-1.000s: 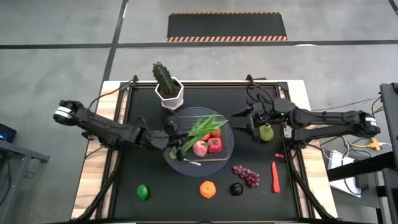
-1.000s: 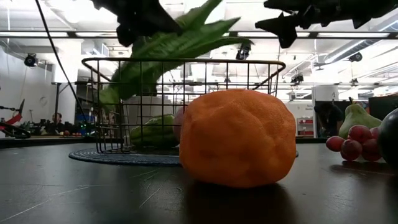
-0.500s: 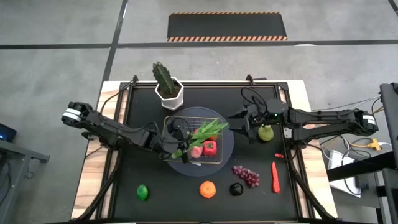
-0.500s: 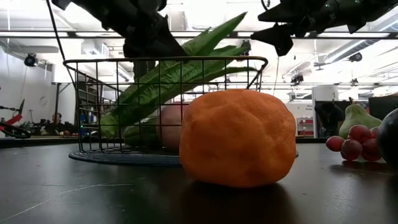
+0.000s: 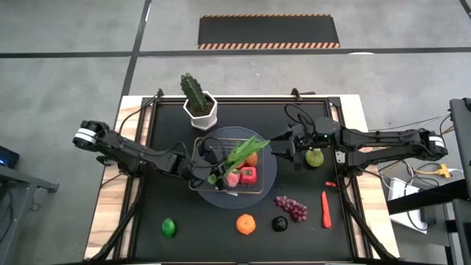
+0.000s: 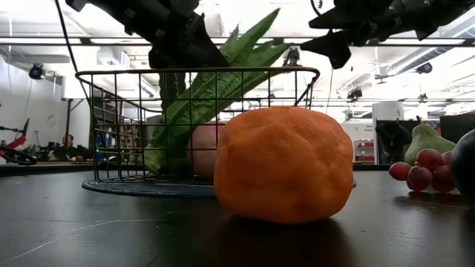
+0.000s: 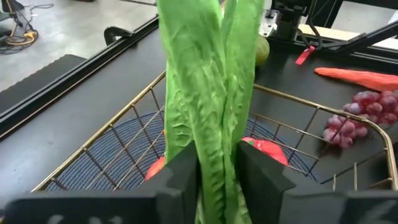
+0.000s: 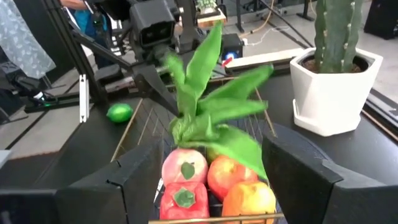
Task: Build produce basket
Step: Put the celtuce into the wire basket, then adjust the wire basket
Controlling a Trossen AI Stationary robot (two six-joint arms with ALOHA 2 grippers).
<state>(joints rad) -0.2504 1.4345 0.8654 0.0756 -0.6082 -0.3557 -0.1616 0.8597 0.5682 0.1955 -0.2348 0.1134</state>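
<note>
The wire basket [image 5: 221,151] on its round grey base stands mid-table and holds a red pepper [image 5: 252,174], a pink apple [image 5: 234,177] and an orange fruit [image 5: 252,157]. My left gripper [image 5: 215,172] is over the basket's left part, shut on the long green leafy bunch [image 5: 243,152]. The bunch also shows in the left wrist view [image 7: 208,93] and the low view [image 6: 211,89]. My right gripper [image 5: 284,149] hangs open and empty just right of the basket, and it also shows in its own wrist view [image 8: 217,180]. A green pear [image 5: 315,156] stands on the table behind it. My left gripper pinches the green bunch partway along its length [image 7: 214,163] between its two fingers [image 7: 186,177]. The fingers come slanting down from the table's left. The bunch stands tilted, its lower end [image 6: 157,157] down inside the basket and its leaf tips [image 6: 267,22] up over the rim.
On the near table lie a lime [image 5: 169,227], an orange [image 5: 246,223], a dark round fruit [image 5: 280,223], purple grapes [image 5: 292,207] and a red chili [image 5: 325,208]. A potted cactus [image 5: 197,99] stands at the far edge, left of centre.
My left gripper has gone down toward the basket with the bunch. The bunch has tipped from lying low across the rim to standing steep, lower end inside. The basket has shifted a little toward the table's left. My right gripper has hardly moved.
</note>
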